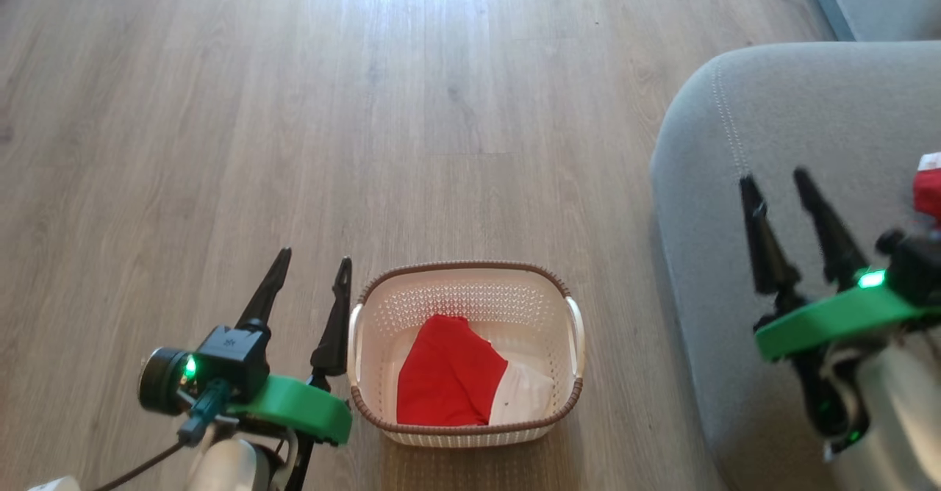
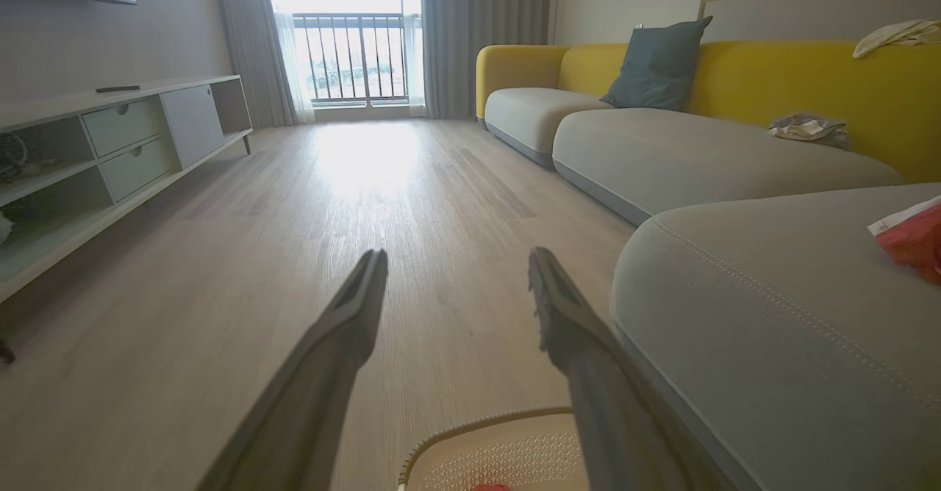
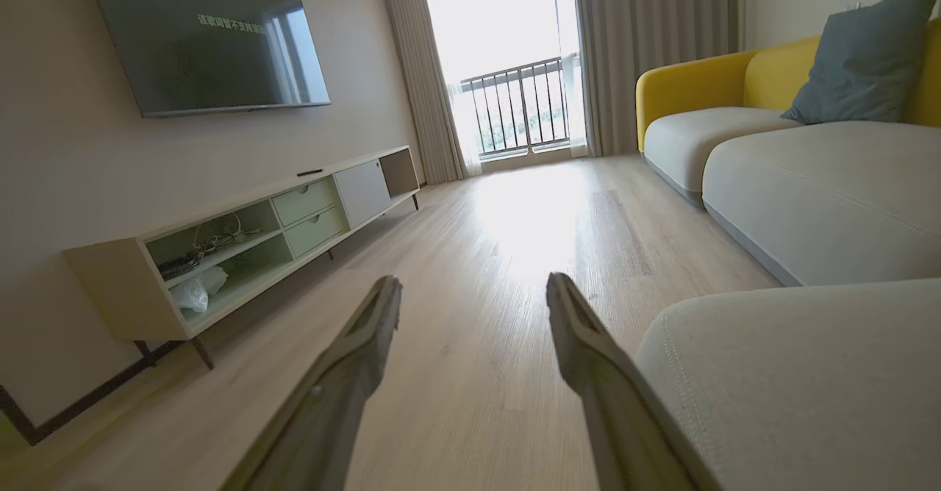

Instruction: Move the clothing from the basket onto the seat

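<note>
Just beside wide, empty left tool (image 1: 315, 257), red clothing (image 1: 441, 381) in basket (image 1: 467, 264); right tool (image 1: 775, 177) wide near seat (image 1: 809, 109).

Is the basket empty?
No, red and white clothing lies inside the basket.

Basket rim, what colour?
Brown braided rim on the cream basket; clearest in head view.

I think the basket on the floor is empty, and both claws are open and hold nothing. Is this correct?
Not quite: the basket is not empty; the head view shows a red and white garment lying in it. The left claw and right claw are indeed open and hold nothing.
</note>
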Robot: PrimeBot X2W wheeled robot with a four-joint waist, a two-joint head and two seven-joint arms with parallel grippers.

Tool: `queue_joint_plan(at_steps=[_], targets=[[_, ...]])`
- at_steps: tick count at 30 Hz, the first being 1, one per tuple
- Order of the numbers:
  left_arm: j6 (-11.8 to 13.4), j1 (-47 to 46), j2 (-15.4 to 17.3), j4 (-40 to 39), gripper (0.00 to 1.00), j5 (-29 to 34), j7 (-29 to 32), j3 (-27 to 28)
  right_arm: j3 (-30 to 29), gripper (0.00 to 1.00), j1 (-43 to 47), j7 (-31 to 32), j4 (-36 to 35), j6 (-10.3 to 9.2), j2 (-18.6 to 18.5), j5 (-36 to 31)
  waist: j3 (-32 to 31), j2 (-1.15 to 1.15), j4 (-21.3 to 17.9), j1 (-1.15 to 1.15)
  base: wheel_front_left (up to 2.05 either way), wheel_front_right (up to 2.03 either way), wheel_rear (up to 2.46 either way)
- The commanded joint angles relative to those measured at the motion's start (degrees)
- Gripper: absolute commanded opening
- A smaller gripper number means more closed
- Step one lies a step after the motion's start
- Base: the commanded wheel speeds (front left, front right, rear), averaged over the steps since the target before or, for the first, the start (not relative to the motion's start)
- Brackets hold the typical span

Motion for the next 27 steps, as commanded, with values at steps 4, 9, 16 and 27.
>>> queue_joint_plan(at_steps=[4, 9, 16, 27], targets=[[2.12, -0.59, -0.27, -0.65, 1.00, 0.03, -0.29, 3.04, 0.07, 1.00, 4.92, -0.53, -1.28, -0.01, 4.88, -3.13, -0.04, 0.00, 1.41, 0.00, 0.00, 0.00, 0.00], [2.67, 0.05, -0.27, 0.49, 1.00, 0.25, -0.29, 3.02, -0.08, 1.00, 7.45, -0.53, -0.44, -0.01, 7.58, -5.85, 0.18, 0.00, 1.80, 0.00, 0.00, 0.00, 0.00], [3.86, 1.10, -0.27, 2.77, 1.00, 0.34, -0.29, 2.74, -0.01, 1.00, 10.32, -0.53, 1.19, -0.01, 10.46, -10.58, 0.36, 0.00, 2.44, 0.00, 0.00, 0.00, 0.00], [4.17, 1.16, -0.28, 3.64, 1.00, -0.20, -0.29, 2.15, -0.83, 1.00, 11.07, -0.53, 0.83, -0.01, 11.30, -12.26, 0.68, 0.00, 2.43, 0.00, 0.00, 0.00, 0.00]])
